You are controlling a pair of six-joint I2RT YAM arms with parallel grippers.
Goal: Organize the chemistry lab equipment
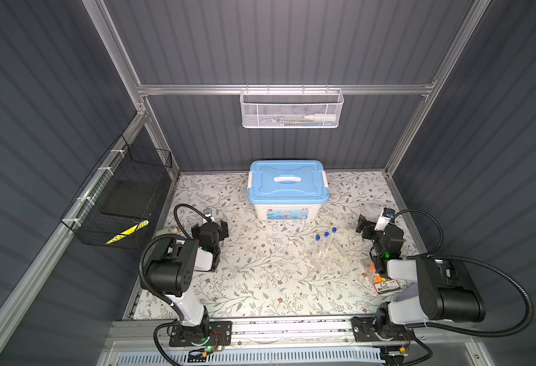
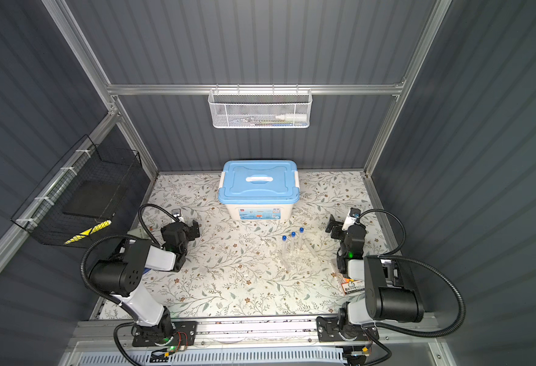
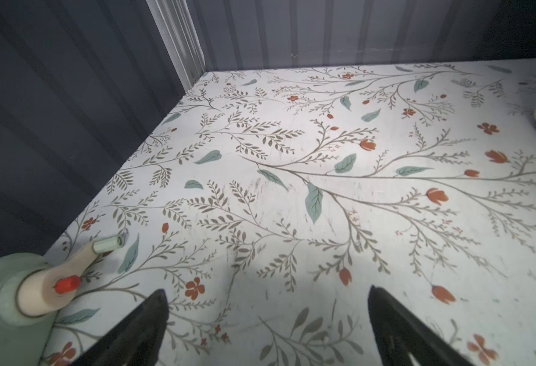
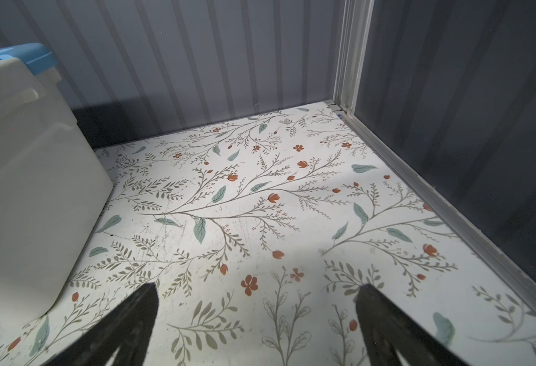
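Three clear test tubes with blue caps (image 1: 326,234) (image 2: 293,234) stand tilted in a clear rack (image 1: 320,258) (image 2: 287,258) on the floral table, right of the middle, in both top views. My left gripper (image 1: 223,228) (image 2: 194,229) hovers low at the left, well away from the rack. It is open over bare table in the left wrist view (image 3: 266,290). My right gripper (image 1: 362,227) (image 2: 331,227) is right of the tubes and a little behind them. It is open with nothing between its fingers (image 4: 258,285).
A white storage box with a shut blue lid (image 1: 288,182) (image 4: 32,190) stands at the back centre. A pale green bottle (image 3: 6,304) lies beside my left gripper. A highlighter pack (image 1: 379,279) lies under my right arm. A white mesh basket (image 1: 292,109) and a black wire basket (image 1: 117,202) hang on the walls.
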